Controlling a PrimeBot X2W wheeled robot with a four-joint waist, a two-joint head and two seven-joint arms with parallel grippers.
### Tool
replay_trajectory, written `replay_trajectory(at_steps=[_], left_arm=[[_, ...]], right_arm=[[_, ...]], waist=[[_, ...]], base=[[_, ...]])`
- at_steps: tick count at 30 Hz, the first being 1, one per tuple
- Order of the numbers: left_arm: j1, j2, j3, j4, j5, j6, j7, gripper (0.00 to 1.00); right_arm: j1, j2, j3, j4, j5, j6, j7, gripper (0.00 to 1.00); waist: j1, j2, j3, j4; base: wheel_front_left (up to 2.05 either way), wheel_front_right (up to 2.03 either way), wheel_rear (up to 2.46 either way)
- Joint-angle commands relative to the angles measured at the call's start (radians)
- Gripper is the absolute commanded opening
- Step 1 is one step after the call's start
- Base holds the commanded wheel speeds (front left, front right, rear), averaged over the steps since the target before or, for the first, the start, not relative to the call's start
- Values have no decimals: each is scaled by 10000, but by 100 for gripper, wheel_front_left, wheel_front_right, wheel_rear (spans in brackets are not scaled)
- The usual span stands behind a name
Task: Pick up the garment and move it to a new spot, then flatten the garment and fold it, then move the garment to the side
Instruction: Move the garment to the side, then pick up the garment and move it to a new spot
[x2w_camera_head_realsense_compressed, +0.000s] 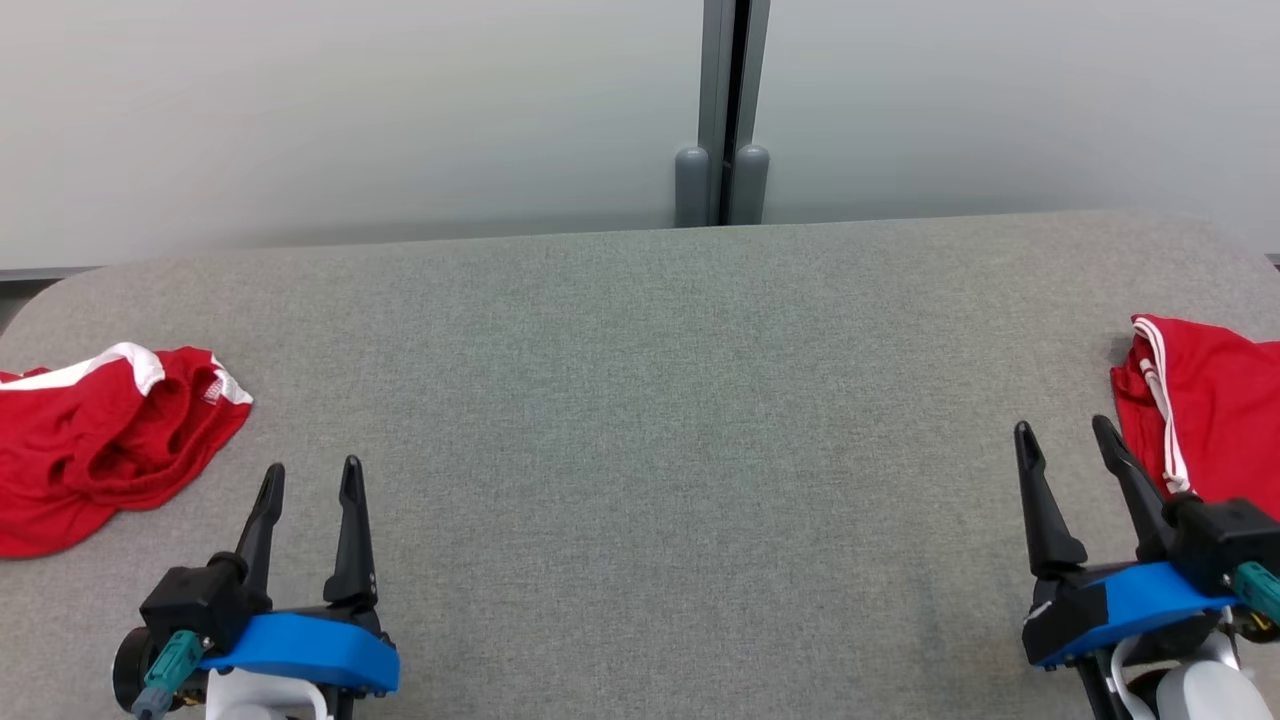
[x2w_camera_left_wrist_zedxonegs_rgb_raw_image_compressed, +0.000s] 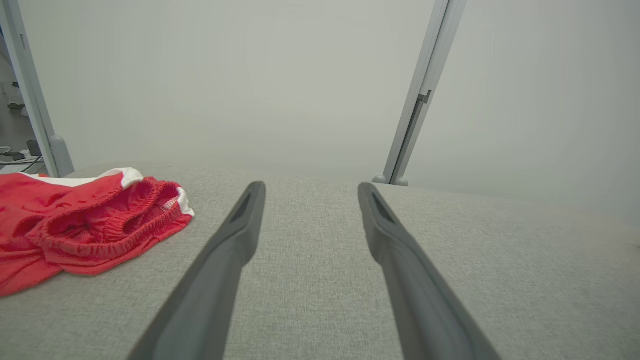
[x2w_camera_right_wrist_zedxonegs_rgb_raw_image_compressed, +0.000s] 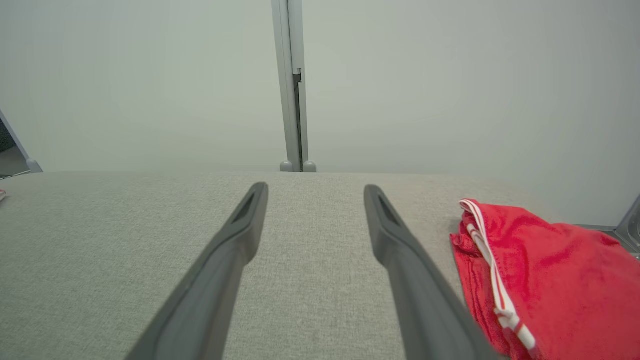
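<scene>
L gripper (x2w_camera_head_realsense_compressed: 312, 466) & R gripper (x2w_camera_head_realsense_compressed: 1062, 425) are hanging wide open, empty, at table (x2w_camera_head_realsense_compressed: 640, 420) near edge. Crumpled garment (x2w_camera_head_realsense_compressed: 90, 450) is lying at table's left end, folded garment (x2w_camera_head_realsense_compressed: 1220, 410) at right end, just beside R gripper.

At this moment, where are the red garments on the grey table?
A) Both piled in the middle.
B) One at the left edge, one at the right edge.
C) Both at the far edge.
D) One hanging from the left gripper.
B: crumpled red shorts lie left of the left gripper, a red garment with white stripes right of the right gripper.
</scene>
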Motion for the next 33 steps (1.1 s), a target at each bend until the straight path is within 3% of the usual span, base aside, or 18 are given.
replay_trajectory(at_steps=[1,11,21,28,33], left_arm=[[112,-41,61,42,86,-44,-42,100],[359,-106,365,85,261,-137,-44,100],[251,-219,402,55,374,-235,-44,100],[278,-287,321,178,408,-305,-45,100],[320,-314,306,205,425,-342,-45,100]], right_arm=[[268,126,-164,-224,-121,-1,-45,100],[951,589,-737,-896,-271,-1,115,100],[1008,658,-587,-877,-224,-1,179,100],[1112,625,-456,-678,-203,-1,189,100],[1033,478,-321,-528,-105,-1,140,100]], waist=[[2,0,-74,-18],[2,0,-144,-91],[2,0,-172,-18],[2,0,-387,718],[2,0,-469,1627]], base=[[0,0,0],[0,0,0],[0,0,0],[0,0,0],[0,0,0]])
